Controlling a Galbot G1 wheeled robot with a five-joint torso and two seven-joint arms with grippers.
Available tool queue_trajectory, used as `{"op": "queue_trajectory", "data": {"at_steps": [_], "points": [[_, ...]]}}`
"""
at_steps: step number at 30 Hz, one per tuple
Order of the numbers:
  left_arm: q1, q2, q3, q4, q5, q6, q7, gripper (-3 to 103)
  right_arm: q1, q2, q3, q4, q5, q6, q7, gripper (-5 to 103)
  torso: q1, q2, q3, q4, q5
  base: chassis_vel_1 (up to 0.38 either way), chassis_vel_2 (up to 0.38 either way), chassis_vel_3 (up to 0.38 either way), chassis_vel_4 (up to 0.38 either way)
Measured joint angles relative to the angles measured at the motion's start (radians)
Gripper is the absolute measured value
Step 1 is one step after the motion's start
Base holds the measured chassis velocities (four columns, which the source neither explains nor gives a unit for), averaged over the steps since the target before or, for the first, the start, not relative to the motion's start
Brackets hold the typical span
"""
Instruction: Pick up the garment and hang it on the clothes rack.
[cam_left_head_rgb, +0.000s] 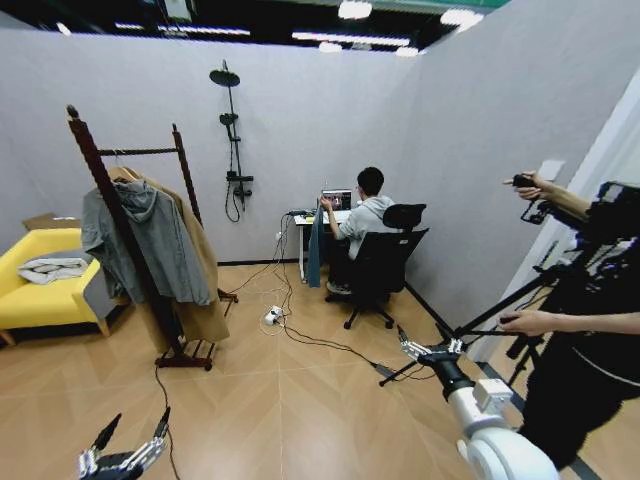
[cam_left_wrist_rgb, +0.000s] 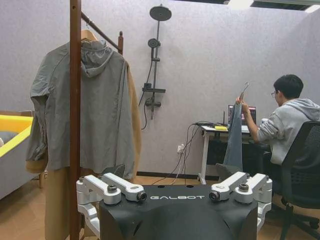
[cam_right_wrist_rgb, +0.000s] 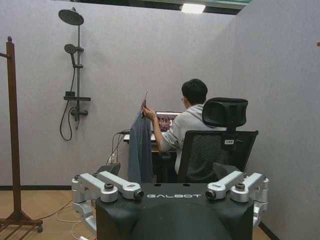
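While the garment (cam_left_head_rgb: 315, 248) hangs from a seated person's raised hand at the desk, centre of the frame, both arms wait low with fingers spread and empty: left gripper (cam_left_head_rgb: 127, 448) lower left, right gripper (cam_left_head_rgb: 428, 349) lower right. To take it well, I'd approach squarely and grasp near the hanger's hook, leaving the clothes rack (cam_left_head_rgb: 122, 215) at left for afterwards.

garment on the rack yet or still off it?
Off. The garment hangs from a seated person's raised hand by the desk, far from the clothes rack.
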Motion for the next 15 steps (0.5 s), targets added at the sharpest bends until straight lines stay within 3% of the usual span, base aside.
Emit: {"op": "queue_trajectory", "data": {"at_steps": [15], "points": [[0.0, 0.0, 0.0, 0.0, 0.0, 0.0, 0.0, 100, -0.008, 0.008, 0.002, -0.009, -0.006, -0.006, 0.001, 100, 0.0, 0.0, 0.0, 0.0, 0.0001, 0.0, 0.0, 0.0, 0.0]]}}
